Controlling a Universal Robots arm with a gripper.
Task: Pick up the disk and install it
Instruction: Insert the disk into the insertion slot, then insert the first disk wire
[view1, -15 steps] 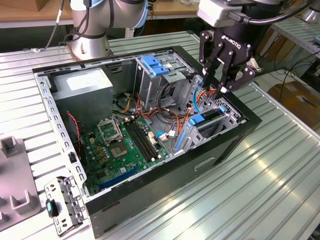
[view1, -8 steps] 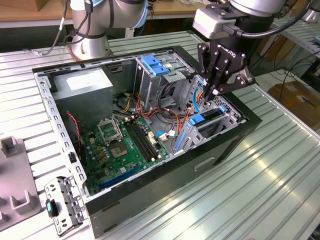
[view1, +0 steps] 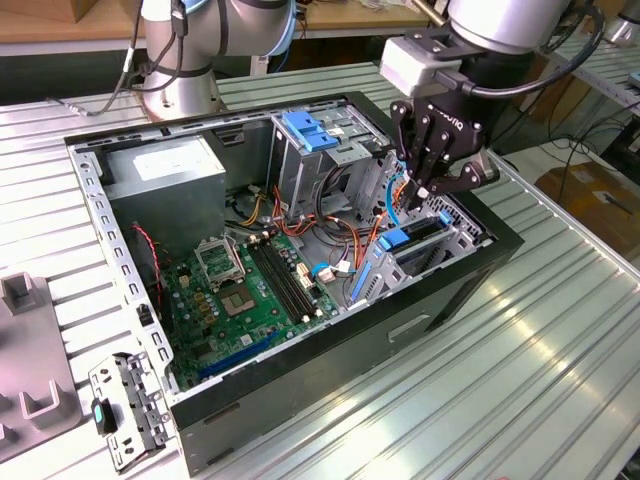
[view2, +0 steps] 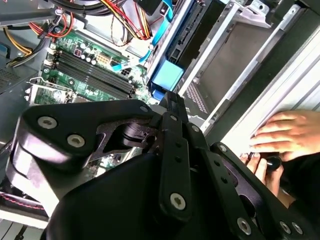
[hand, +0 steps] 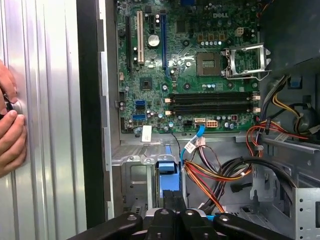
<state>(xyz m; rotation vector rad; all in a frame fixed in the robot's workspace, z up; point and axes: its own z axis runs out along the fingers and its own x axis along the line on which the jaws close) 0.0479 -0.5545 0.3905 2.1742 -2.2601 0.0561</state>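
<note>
Pincer (view1: 421, 190) fingers were drawn together on nothing, hanging just above the disk (view1: 414, 240). The disk sat in the drive cage (view1: 462, 238) at the corner of the open computer case (view1: 330, 350) on the exterior view's right, its blue carrier end beside orange and black cables (hand: 220, 175). The pick-up looked done and the install step in hand, the disk seemingly slotted already. Finishing would likely call for a straight press on the carrier, clear of the cables, until it latched. A person's hand (view2: 285, 135) lay on the bench (view1: 560, 340) beside the case.
</note>
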